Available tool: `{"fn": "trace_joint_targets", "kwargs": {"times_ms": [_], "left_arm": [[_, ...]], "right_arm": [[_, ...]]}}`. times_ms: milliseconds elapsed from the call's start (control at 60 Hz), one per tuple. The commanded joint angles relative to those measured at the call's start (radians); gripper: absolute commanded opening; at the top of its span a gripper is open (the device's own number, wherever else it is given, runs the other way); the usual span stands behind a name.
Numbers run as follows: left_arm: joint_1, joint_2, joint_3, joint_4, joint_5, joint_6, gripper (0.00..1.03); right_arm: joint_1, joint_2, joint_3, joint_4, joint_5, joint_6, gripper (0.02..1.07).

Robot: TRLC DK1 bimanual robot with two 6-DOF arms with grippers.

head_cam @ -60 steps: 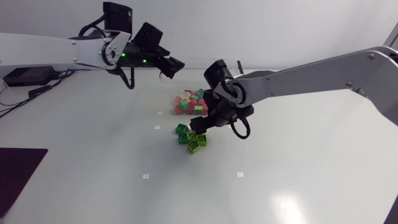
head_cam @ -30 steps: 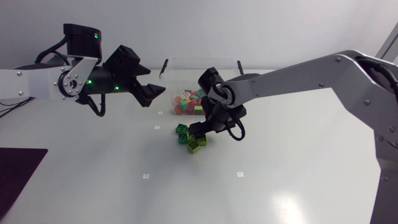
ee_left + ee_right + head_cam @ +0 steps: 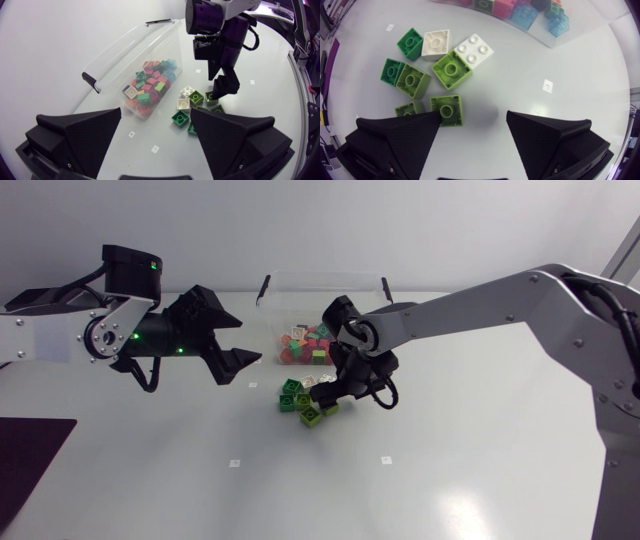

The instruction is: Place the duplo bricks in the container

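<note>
Several loose duplo bricks [image 3: 300, 402], green, lime and white, lie in a cluster in front of the clear container [image 3: 325, 285], which holds a heap of mixed bricks [image 3: 305, 345]. My right gripper [image 3: 335, 393] is low at the cluster's right side and open. In the right wrist view [image 3: 472, 120] a lime brick [image 3: 446, 109] lies against one finger, with bare table between the fingers. A white brick [image 3: 474, 50] and a lime brick [image 3: 451, 70] lie ahead. My left gripper [image 3: 243, 343] hangs open and empty left of the container; in its own view [image 3: 156, 120] the container [image 3: 125, 55] is ahead.
The container's lid clips stand up at both ends, one black clip [image 3: 91, 81] nearest my left gripper. A dark mat [image 3: 30, 455] covers the table's front left corner. Small white markers [image 3: 234, 463] dot the tabletop in front of the bricks.
My left arm has drawn back from above the container to the left and come lower, its fingers spreading a little. My right gripper has shifted slightly down at the cluster's right side.
</note>
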Motion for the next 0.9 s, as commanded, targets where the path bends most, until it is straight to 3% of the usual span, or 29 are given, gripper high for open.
{"fn": "trace_joint_targets", "kwargs": {"times_ms": [0, 333, 650, 883], "left_arm": [[-0.011, -0.021, -0.035, -0.010, 0.011, 0.041, 0.96], [-0.012, -0.037, -0.050, -0.027, 0.011, 0.070, 0.96], [-0.019, 0.040, -0.040, -0.189, 0.046, 0.250, 0.96], [-0.026, 0.189, 0.019, -0.203, 0.050, 0.310, 0.96]], "right_arm": [[-0.019, -0.046, -0.029, -0.017, 0.011, 0.015, 0.91], [0.000, -0.083, -0.028, -0.038, 0.004, -0.025, 0.98], [0.033, -0.003, 0.021, -0.038, 0.001, -0.118, 0.98], [0.030, 0.043, 0.052, -0.029, 0.001, -0.183, 0.88]]}}
